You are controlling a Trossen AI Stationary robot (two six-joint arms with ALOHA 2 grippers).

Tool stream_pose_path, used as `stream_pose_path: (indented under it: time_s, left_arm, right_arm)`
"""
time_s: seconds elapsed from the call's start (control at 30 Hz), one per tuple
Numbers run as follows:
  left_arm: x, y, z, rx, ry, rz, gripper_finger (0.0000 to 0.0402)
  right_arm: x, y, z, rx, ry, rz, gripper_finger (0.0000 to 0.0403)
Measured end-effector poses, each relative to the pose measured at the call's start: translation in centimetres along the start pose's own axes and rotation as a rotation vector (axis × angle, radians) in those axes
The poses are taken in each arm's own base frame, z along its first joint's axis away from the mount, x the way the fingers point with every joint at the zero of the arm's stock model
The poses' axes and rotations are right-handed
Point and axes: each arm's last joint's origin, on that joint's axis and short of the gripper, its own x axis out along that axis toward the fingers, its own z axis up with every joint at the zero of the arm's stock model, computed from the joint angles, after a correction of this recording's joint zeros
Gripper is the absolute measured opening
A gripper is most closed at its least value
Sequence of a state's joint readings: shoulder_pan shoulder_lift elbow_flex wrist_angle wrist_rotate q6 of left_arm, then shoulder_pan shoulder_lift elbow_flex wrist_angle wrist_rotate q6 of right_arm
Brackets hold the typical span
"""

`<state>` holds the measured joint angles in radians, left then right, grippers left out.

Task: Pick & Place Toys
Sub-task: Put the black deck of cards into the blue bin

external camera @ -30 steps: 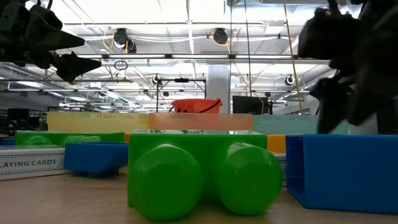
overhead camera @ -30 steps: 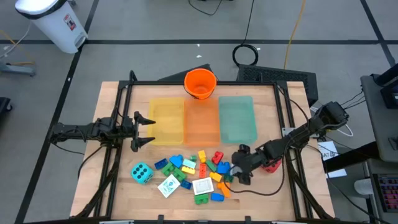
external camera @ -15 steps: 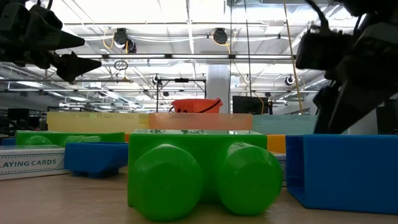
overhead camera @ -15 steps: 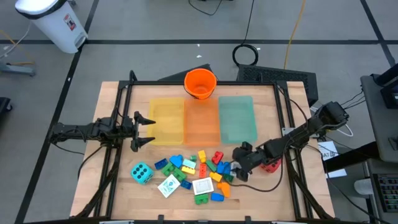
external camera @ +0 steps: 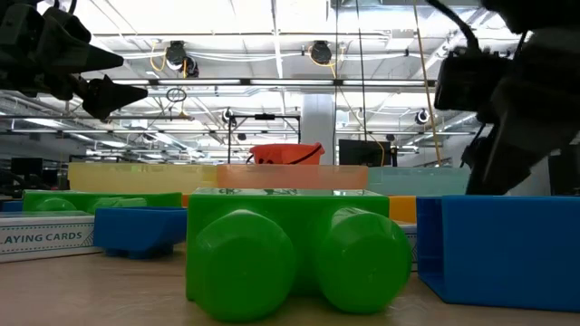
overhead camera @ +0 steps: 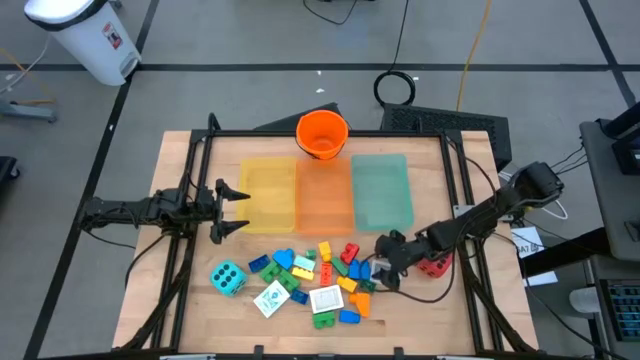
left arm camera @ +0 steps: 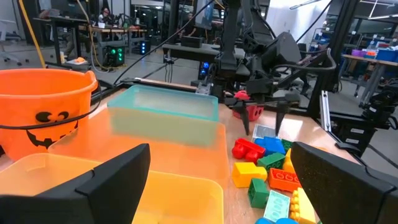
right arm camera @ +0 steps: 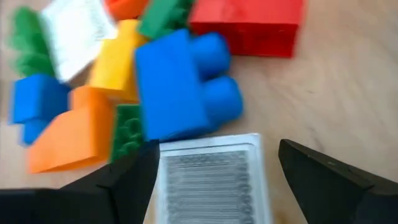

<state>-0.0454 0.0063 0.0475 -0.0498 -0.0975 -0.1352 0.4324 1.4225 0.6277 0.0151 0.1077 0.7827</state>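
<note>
Low on the table we read "AYING CARDS" on a white card pack (external camera: 45, 237) lying at the left edge of the low view; the first letters are cut off. The orange bucket (left arm camera: 43, 106) carries a black pumpkin face. A white bin (overhead camera: 85, 35) off the table at 11 o'clock has a small red-and-black label we cannot read.

The table (overhead camera: 180, 170) is pale wood inside a black frame, on a grey floor with dark lines and loose cables. Behind it lies a workshop hall with ceiling lights, racks and screens.

Yellow tray (overhead camera: 268, 195), orange tray (overhead camera: 324, 195) and green tray (overhead camera: 382, 190) lie side by side at the centre, the bucket just beyond them at 12 o'clock.

The bricks (overhead camera: 320, 275) sit in a heap at 6 o'clock with two card packs among them, the teal die (overhead camera: 227, 277) at 7 o'clock, and the red die (overhead camera: 435, 266) at 4 o'clock, partly under the right arm.

The right gripper (overhead camera: 384, 270) hangs over the heap's right edge, jaws wide and holding nothing, straddling a ribbed white card pack (right arm camera: 210, 177) beside a blue brick (right arm camera: 180, 84).

The left gripper (overhead camera: 232, 210) waits at 9 o'clock, spread wide and holding nothing.
</note>
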Motion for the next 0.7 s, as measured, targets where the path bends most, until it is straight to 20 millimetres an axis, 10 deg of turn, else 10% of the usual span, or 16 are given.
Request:
stream_pose_path:
  time_s: [0.27, 0.7]
  left_arm:
    - [0.0, 0.0, 0.0, 0.0, 0.0, 0.0, 0.0392]
    - [0.0, 0.0, 0.0, 0.0, 0.0, 0.0, 0.0392]
  right_arm:
    - [-0.4, 0.3, 0.2, -0.074, -0.017, 0.062, 0.0394]
    - [-0.7, 1.7, -0.5, -0.076, 0.1, 0.241, 0.0382]
